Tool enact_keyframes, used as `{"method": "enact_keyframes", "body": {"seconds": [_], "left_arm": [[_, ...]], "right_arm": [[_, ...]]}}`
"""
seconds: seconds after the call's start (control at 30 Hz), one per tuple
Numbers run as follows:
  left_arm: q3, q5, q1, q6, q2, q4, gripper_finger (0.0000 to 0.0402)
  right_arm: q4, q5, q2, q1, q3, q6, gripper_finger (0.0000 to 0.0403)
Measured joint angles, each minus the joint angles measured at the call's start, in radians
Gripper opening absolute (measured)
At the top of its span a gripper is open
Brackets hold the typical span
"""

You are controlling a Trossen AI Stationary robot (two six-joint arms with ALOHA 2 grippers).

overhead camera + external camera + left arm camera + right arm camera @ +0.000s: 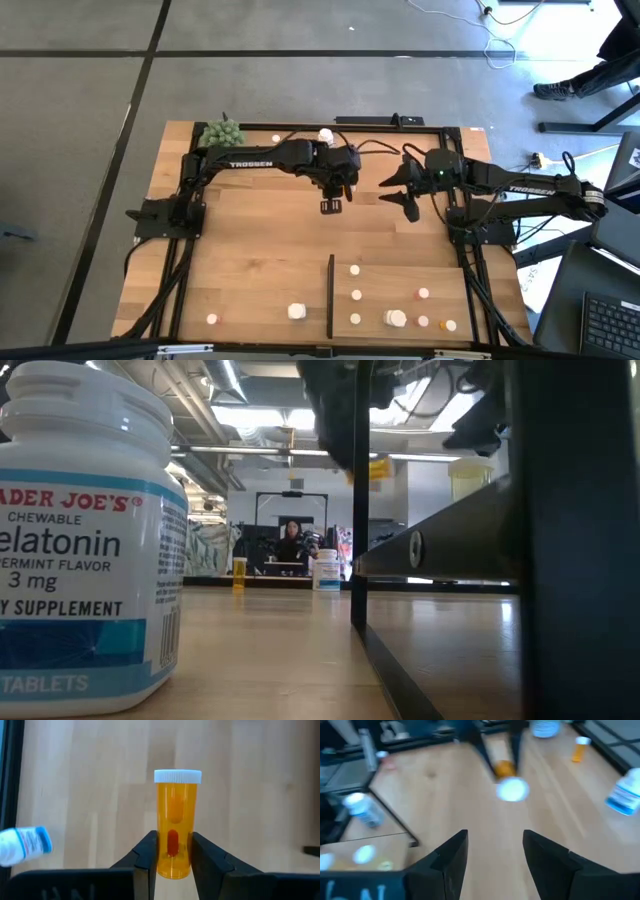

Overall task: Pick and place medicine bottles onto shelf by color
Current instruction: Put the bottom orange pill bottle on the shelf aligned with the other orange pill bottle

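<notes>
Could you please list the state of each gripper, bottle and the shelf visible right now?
left gripper: shut on the orange bottle, above mid-table.
orange bottle: capped, held by its lower body.
right gripper: open, empty, above the table.
melatonin bottle: upright, capped, standing on the table.
shelf: upright on the table, several small bottles standing on it.
far orange bottle: upright on the table.

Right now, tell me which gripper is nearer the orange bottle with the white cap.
Left. The left gripper is shut on the orange bottle, its fingers pressing both sides. The right gripper hangs open and empty beside it, apart from the bottle, over the table.
</notes>
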Motion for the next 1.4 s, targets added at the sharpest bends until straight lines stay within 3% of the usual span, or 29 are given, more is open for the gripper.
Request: {"method": "enact_keyframes", "body": {"seconds": [0.2, 0.4, 1.23, 1.4], "left_arm": [[0.035, 0.000, -0.053, -0.014, 0.000, 0.034, 0.0082], [0.035, -0.005, -0.077, -0.039, -0.001, 0.065, 0.0082], [0.035, -0.015, -0.078, -0.070, -0.001, 0.071, 0.0082], [0.035, -0.016, -0.077, -0.070, -0.001, 0.071, 0.0082]], "right_arm": [[0.063, 0.023, 0.063, 0.000, 0.000, -0.008, 0.0192], [0.159, -0.058, 0.137, 0.000, 0.000, -0.106, 0.0192], [0.326, -0.112, 0.261, 0.000, 0.000, -0.102, 0.0192], [0.333, -0.113, 0.271, 0.000, 0.000, -0.079, 0.0160]]}}
